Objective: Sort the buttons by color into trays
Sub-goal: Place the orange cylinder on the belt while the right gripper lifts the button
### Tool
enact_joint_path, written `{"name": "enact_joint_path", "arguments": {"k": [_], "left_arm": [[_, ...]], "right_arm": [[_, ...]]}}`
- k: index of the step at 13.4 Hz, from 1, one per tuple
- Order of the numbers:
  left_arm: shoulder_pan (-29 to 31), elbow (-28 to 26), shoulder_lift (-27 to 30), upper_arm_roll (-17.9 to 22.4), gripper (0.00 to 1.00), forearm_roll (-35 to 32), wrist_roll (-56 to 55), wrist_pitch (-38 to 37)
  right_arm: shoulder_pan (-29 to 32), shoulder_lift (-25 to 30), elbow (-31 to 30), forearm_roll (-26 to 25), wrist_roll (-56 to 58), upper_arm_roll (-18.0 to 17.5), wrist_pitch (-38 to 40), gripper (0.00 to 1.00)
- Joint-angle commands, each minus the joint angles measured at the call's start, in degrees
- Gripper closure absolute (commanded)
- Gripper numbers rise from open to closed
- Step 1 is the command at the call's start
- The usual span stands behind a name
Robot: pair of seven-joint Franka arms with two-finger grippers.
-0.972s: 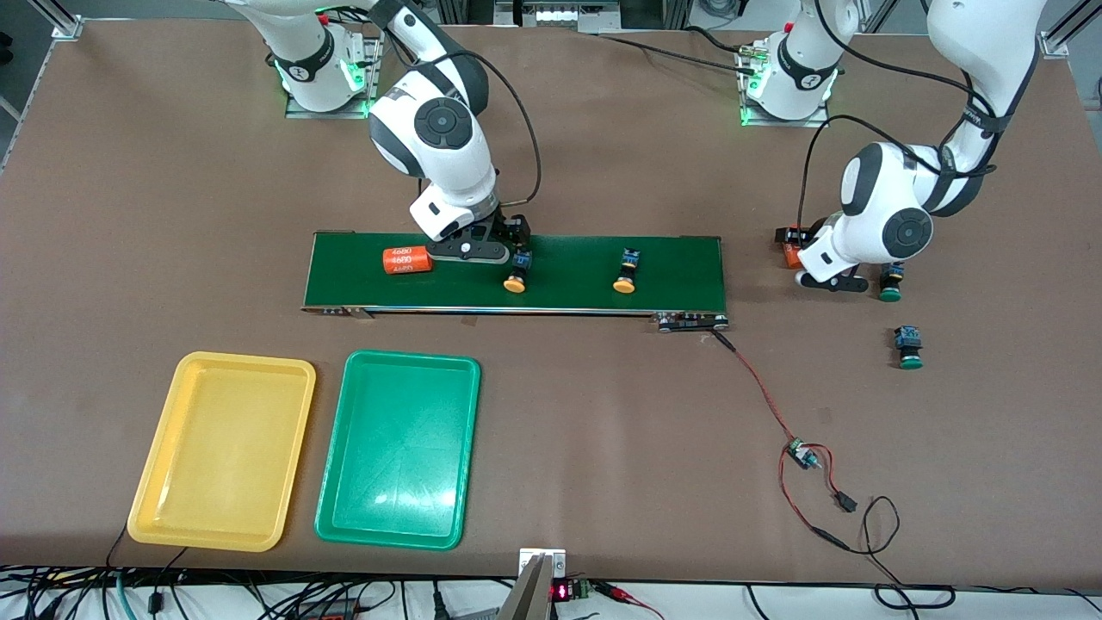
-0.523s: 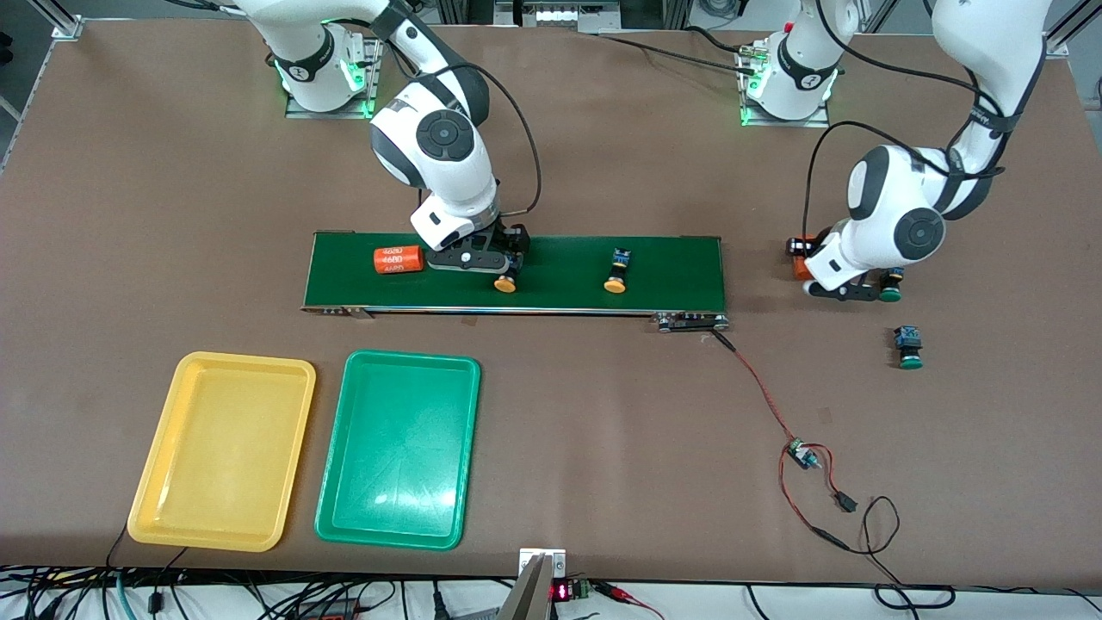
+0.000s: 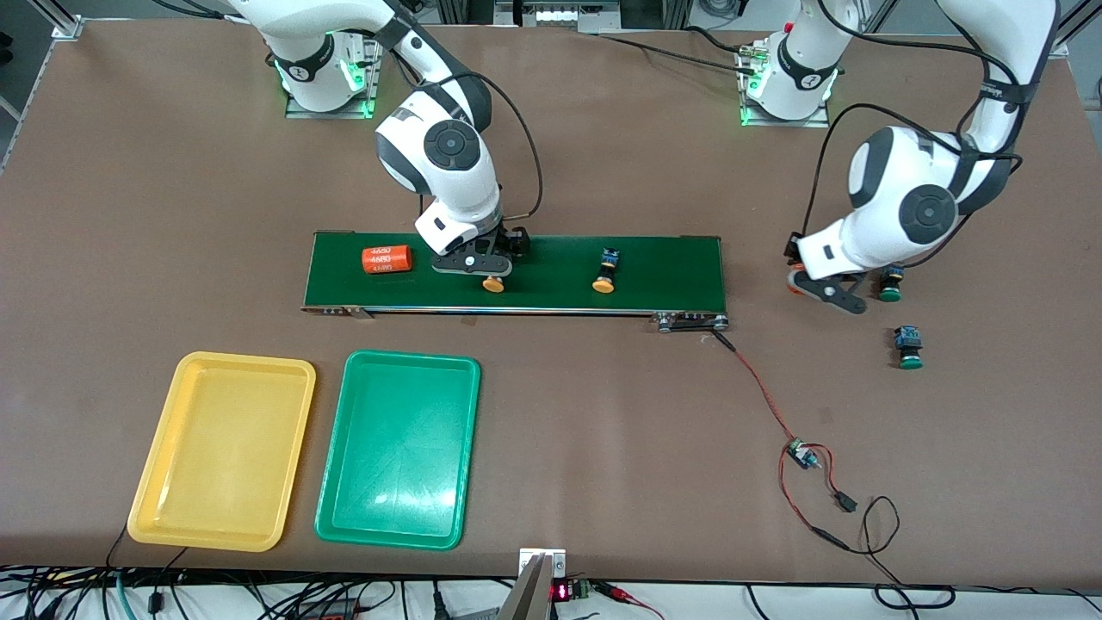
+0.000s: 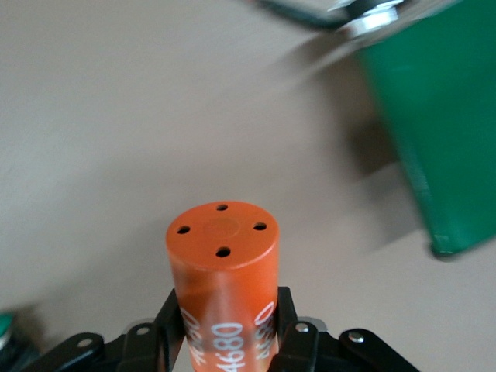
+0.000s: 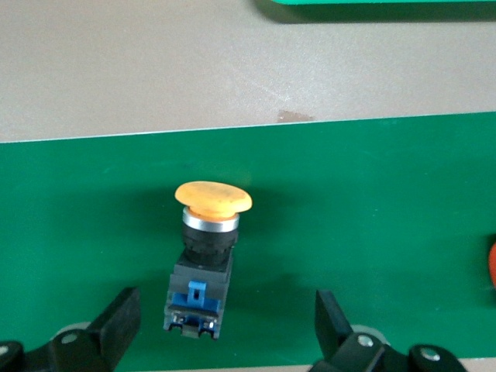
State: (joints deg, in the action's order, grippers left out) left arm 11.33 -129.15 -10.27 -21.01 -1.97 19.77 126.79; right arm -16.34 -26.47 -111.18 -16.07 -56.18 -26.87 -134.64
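The right gripper (image 3: pixel 484 269) hangs wide open over the conveyor belt (image 3: pixel 671 267), its fingers straddling an orange-yellow button (image 5: pixel 203 263); a second orange-yellow button (image 3: pixel 605 271) lies on the belt nearer the left arm's end. The left gripper (image 3: pixel 828 288) is clamped on an orange cylinder (image 4: pixel 223 275) just off the belt's end, beside two green buttons (image 3: pixel 907 347) on the table (image 3: pixel 603 413). The yellow tray (image 3: pixel 159 508) and green tray (image 3: pixel 344 517) sit nearer the front camera.

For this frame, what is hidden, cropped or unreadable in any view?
- Front view: the orange-capped button under the right tool is partly covered by the tool.
- Front view: the orange numbered cylinder in the left tool is nearly hidden by the arm.
- Left wrist view: the cylinder's lower end is cut off by the picture's edge.
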Motion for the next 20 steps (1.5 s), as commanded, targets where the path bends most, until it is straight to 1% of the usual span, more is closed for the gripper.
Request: {"name": "enact_joint_path", "arguments": {"k": [1,4,5,7,8,9,10,11,13,14,16,17,18,19,20], "left_arm": [[-0.25,0.83,0.26,-7.79,0.86,1.18,3.08,-1.19],[-0.25,1.53,0.08,-13.77,0.87,0.14,3.69,-0.84],[-0.25,1.53,-0.10,-14.84,0.88,-2.57,3.78,-0.75],[-0.34,1.71,-1.50,-18.17,0.88,-11.25,3.78,-0.66],[-0.78,1.62,-2.29,-18.80,0.88,-14.86,3.87,0.03],[-2.00,1.62,-2.99,-19.32,0.88,-16.99,3.96,0.82],[-2.18,1.62,-3.69,-19.33,0.88,-18.58,4.65,1.44],[-2.53,1.62,-4.48,-19.33,0.89,-19.72,5.53,3.01],[-3.42,1.62,-6.15,-19.33,0.89,-21.48,7.02,5.48],[-3.50,1.62,-6.42,-19.33,0.89,-22.62,7.29,5.84],[-4.12,1.62,-6.34,-19.33,0.88,-23.07,7.82,5.84],[-4.12,1.62,-6.25,-19.33,0.87,-26.29,9.39,6.01],[-4.12,1.62,-6.25,-19.33,0.83,-29.37,9.84,6.45],[-4.12,1.62,-6.34,-19.33,0.82,-29.84,9.76,7.24],[-4.12,1.62,-6.42,-19.33,0.74,-29.84,9.15,7.51]], "right_arm": [[-0.71,-1.39,1.14,-1.33,-0.60,0.59,-0.01,0.00],[-0.62,-2.10,1.14,-1.42,0.01,0.94,-0.09,0.00],[-0.53,-2.10,1.14,-1.42,0.89,1.20,-0.09,0.07],[-0.44,-2.27,1.14,-1.42,2.29,1.99,-0.18,0.38],[-0.27,-2.27,1.14,-1.33,3.35,2.35,-0.18,0.55],[-0.18,-2.27,1.23,-1.16,4.23,2.96,-0.18,0.75],[-0.09,-2.10,1.58,-0.63,5.11,3.49,-0.10,0.93],[-0.01,-1.92,2.11,-0.54,5.46,3.67,0.25,1.00],[0.70,-1.48,3.86,-0.19,6.08,4.28,1.39,1.00],[1.48,-0.35,5.35,0.16,7.56,4.54,4.36,1.00],[3.33,2.11,9.82,6.63,15.26,4.81,11.64,1.00],[4.81,3.34,12.02,8.84,20.36,5.51,15.60,1.00],[6.31,4.83,13.87,10.08,24.84,6.56,19.47,1.00],[8.41,6.41,14.32,10.18,28.80,7.00,21.42,1.00],[10.87,8.00,14.15,10.18,32.24,7.09,22.66,1.00]]}}
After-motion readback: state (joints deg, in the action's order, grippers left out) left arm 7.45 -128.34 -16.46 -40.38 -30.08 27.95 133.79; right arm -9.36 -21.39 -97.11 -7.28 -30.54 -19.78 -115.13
